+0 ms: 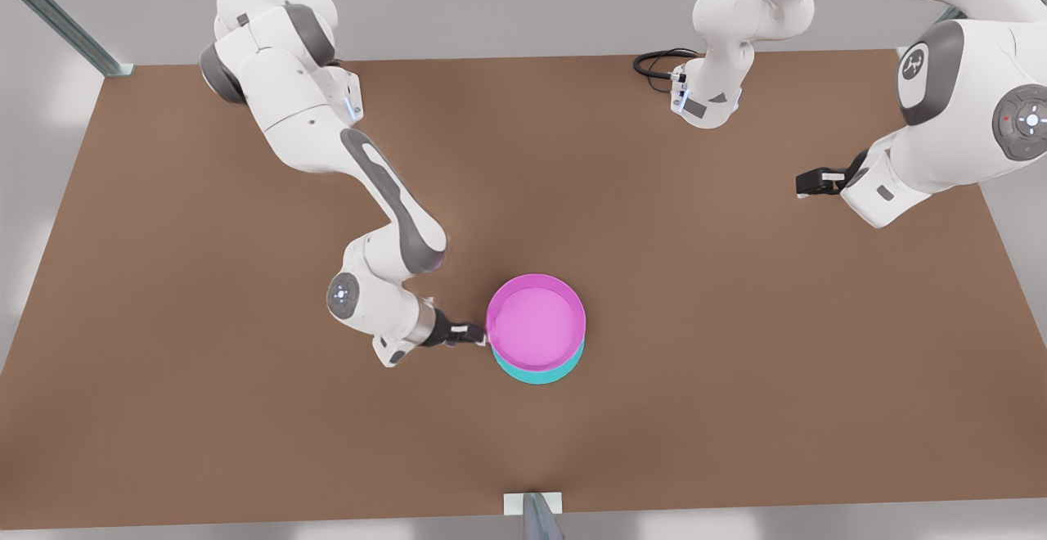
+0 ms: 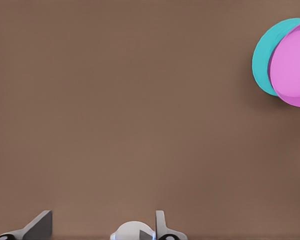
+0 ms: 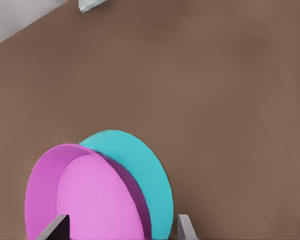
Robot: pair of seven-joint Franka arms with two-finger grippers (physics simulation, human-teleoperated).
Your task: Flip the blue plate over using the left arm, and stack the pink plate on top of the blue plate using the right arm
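Right hand (image 1: 475, 332) sits at the pink plate's (image 1: 536, 319) rim, fingers spread around it, apparently not gripping. That plate, empty, rests on the blue plate (image 1: 540, 371) on the table (image 1: 736, 319). Left hand (image 1: 806, 184) waits open, well apart.

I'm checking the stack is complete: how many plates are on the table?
2, stacked mid-table: the pink plate sits on the blue plate, the right gripper at its rim. The left gripper waits far off. Anything between them would be hidden.

A flat brown tabletop (image 1: 736, 344) sits before a pale grey wall (image 1: 491, 0), framed by metal struts (image 1: 57, 20).
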